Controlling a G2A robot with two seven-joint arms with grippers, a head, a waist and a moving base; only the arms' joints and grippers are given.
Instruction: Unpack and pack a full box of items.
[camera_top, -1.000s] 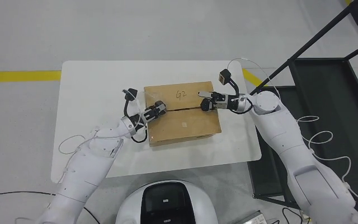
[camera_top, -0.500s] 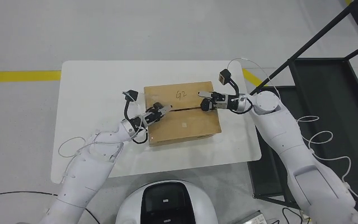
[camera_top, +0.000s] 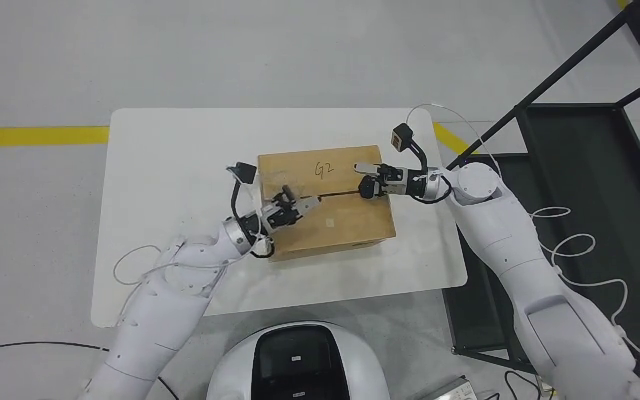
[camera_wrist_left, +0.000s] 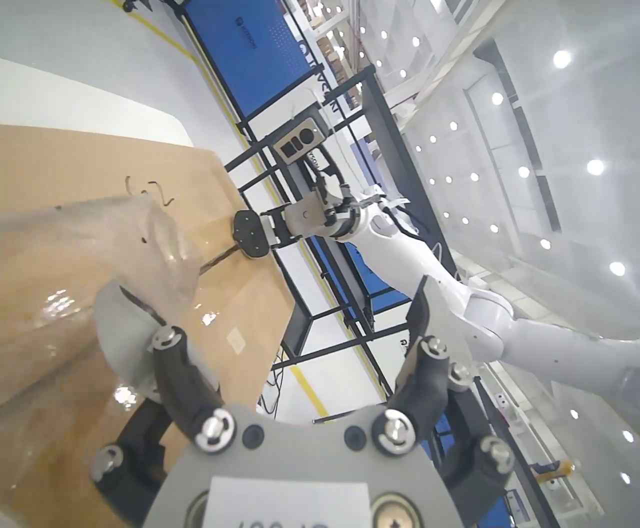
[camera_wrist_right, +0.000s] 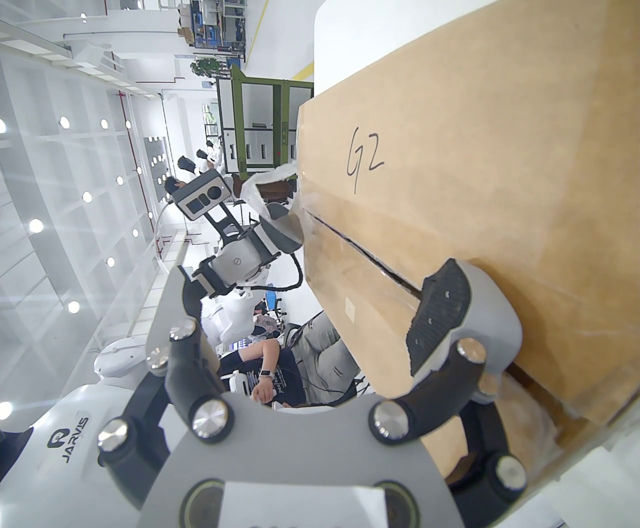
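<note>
A closed cardboard box (camera_top: 330, 225) marked "G2" stands mid-table, its top flaps meeting along a seam (camera_wrist_right: 360, 250). A strip of clear tape (camera_wrist_left: 105, 240) is peeled up from the box top and drapes over one finger of my left gripper (camera_wrist_left: 267, 300). That gripper (camera_top: 287, 211) hovers open over the box's left part, the loose strip (camera_top: 315, 201) pointing toward the middle. My right gripper (camera_top: 366, 187) is open at the box's right end. One of its pads (camera_wrist_right: 440, 310) lies on the box top beside the seam; the other finger is raised in the air above the box top.
The box sits on a white table (camera_top: 160, 180) with bare surface to its left and in front. A black metal rack (camera_top: 570, 140) stands close to the table's right edge, behind my right arm.
My left gripper has shifted from the box's left edge inward over its top, and the tape strip has lifted off the seam. The right arm has kept still.
</note>
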